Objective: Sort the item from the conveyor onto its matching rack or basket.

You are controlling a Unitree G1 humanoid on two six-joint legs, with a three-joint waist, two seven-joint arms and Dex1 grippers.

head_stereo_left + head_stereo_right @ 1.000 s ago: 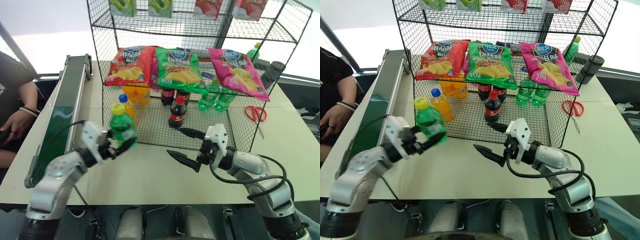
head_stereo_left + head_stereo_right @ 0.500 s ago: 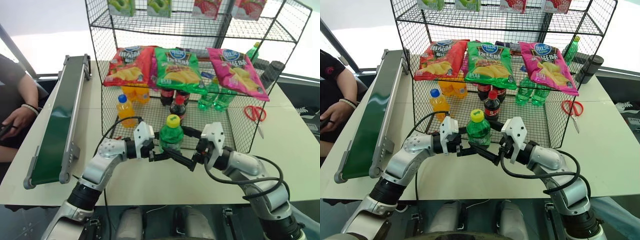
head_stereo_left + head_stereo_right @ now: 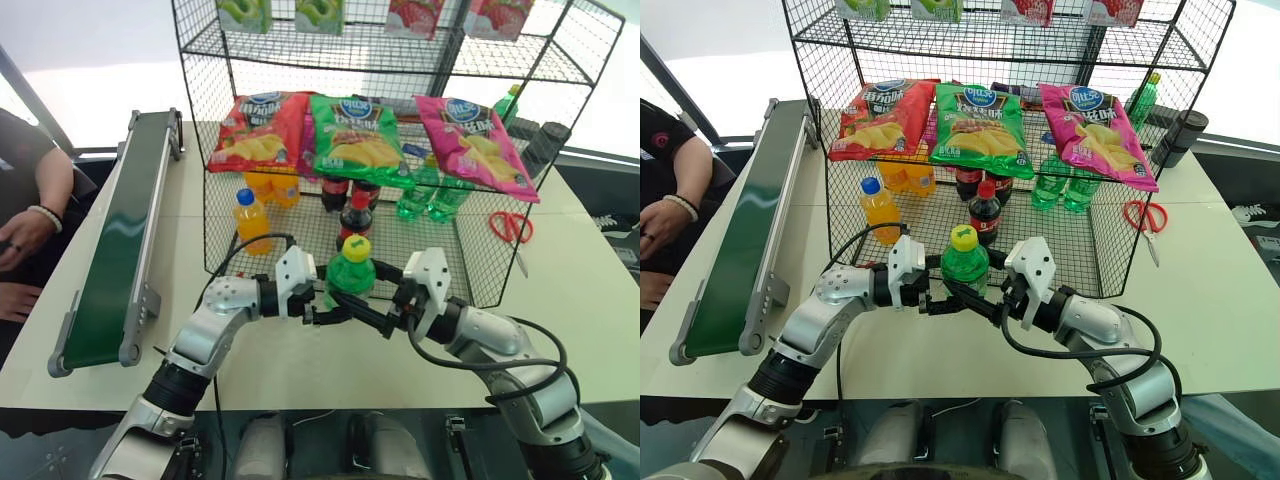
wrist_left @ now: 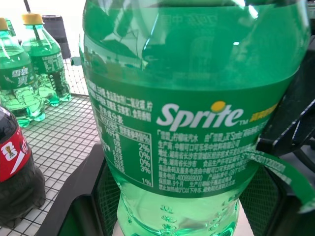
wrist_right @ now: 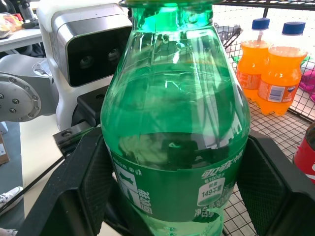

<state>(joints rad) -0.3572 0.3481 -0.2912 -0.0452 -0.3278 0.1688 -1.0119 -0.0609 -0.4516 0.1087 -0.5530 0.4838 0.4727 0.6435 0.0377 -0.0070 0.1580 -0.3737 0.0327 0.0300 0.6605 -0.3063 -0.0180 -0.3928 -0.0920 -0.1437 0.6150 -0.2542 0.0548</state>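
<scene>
**Bottle handover, left claw to right claw**

The green bottle (image 3: 350, 275) sits upright in mid-air between both claws, above the bench (image 3: 300, 350), just in front of the rack (image 3: 400, 130) and well apart from the conveyor (image 3: 115, 250). The right claw (image 3: 385, 318) is clamped on the bottle's lower body. The left claw (image 3: 325, 310) has its fingers beside the bottle; whether it grips cannot be told. To do this well: the right claw should hold firm and upright, and the left should pull back sideways without nudging the bottle. The matching green bottles (image 3: 425, 195) stand on the rack's low tier.
</scene>
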